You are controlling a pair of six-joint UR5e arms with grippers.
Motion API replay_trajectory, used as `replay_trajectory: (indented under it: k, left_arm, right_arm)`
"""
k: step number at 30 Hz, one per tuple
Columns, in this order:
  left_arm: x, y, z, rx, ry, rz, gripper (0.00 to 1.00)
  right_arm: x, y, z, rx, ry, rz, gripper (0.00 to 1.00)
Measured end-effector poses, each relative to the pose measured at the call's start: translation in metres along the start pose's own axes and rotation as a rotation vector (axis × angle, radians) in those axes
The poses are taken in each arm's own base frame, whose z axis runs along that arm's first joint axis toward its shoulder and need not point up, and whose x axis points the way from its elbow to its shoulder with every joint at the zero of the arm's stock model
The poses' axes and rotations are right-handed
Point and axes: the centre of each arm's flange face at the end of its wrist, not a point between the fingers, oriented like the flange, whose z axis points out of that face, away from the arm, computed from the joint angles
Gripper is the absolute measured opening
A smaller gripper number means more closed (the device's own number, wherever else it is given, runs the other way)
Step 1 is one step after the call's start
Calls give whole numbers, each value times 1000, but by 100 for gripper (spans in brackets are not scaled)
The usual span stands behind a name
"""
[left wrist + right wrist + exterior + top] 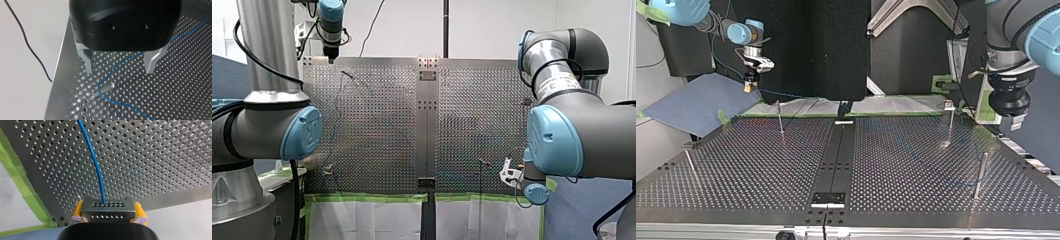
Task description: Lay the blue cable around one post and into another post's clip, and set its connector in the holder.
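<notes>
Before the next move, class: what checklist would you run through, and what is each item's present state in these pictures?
1. The right gripper is shut on the connector: ok.
2. The blue cable leaves the connector without a kink: ok.
3. The left gripper is open and empty: ok.
4. The cable bends around the post under the left gripper: ok.
5. The cable is seated in the clip-topped post: cannot tell.
6. The connector is set down: not ok, it is in the right gripper.
</notes>
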Motion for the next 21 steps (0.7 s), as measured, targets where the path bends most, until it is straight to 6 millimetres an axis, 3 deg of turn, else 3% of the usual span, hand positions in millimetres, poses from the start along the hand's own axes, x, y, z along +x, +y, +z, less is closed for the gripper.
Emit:
replay_trajectory:
  k: [7, 21]
  left_arm:
    - [3, -2, -11, 59, -43, -27, 100]
    - [43, -25, -15, 239, -51, -151, 100]
  right_arm:
    - [0, 0, 0, 0, 0, 0, 0]
    - [0, -1, 0, 3, 0, -1, 0]
